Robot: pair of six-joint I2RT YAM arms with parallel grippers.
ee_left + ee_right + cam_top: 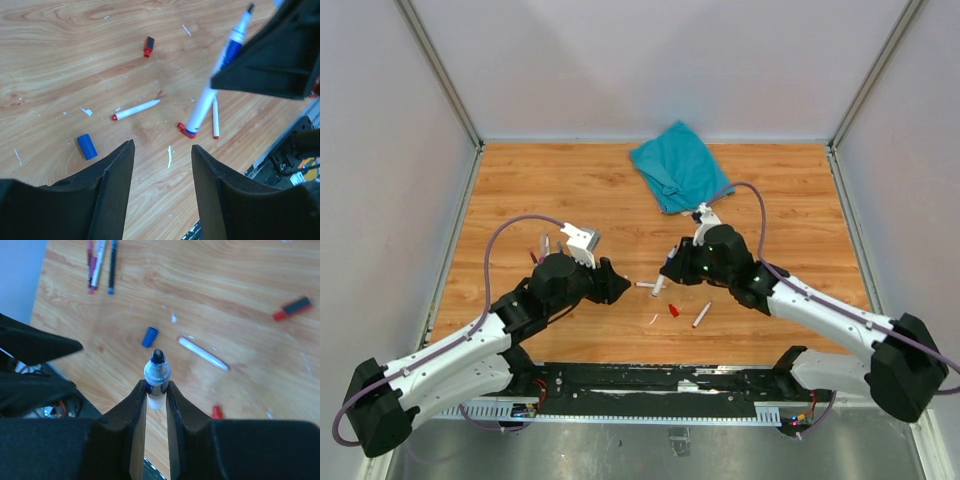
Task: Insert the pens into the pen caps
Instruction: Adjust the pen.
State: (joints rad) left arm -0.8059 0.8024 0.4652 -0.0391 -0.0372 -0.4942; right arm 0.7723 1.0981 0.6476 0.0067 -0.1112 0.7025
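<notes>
Blue-banded pen [157, 374] stands clamped in the right end effector [156, 390] — the left end effector [162, 148] gapes empty; only the wrist views show the blue cap [87, 146] on the table [60, 60].

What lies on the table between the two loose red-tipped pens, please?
A small red cap lies there, clearest in the left wrist view; the top view shows it too.

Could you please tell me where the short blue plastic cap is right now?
The short blue plastic cap lies loose on the wooden tabletop, at lower left in the left wrist view, near the white pen with a red end.
</notes>
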